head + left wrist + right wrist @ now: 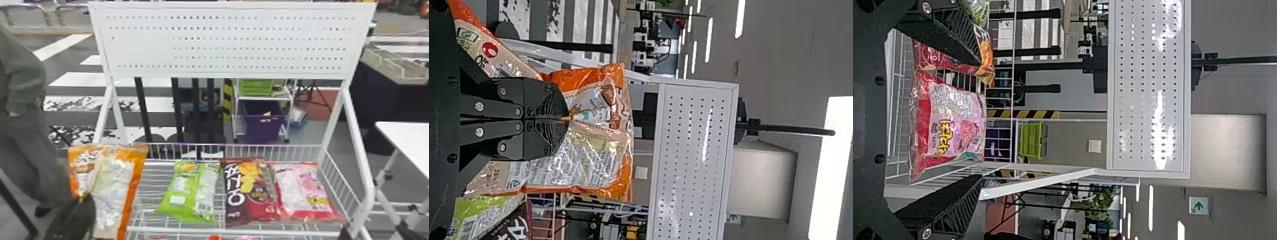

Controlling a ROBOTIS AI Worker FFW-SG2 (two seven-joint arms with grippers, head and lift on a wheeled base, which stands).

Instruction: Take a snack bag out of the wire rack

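Looks like you're in an indoor lab/demo area w/ a shop-style setup: snack bags (184,194) in a wire rack (178,230), plus crosswalk stripes (76,79), strip lts (740,19) overhead & a green arrow sign (1198,205).

Four snack bags (188,191) counted; one wire rack (178,229)
One orange bag (111,191), one green bag (172,204), one dark red-brown bag (234,185), one pink-and-red bag (290,188); red and pink pieces (245,237) under the rack's front edge, too cut off to count; one perforated panel (223,38); one green crate (255,87); one purple bin (263,127)
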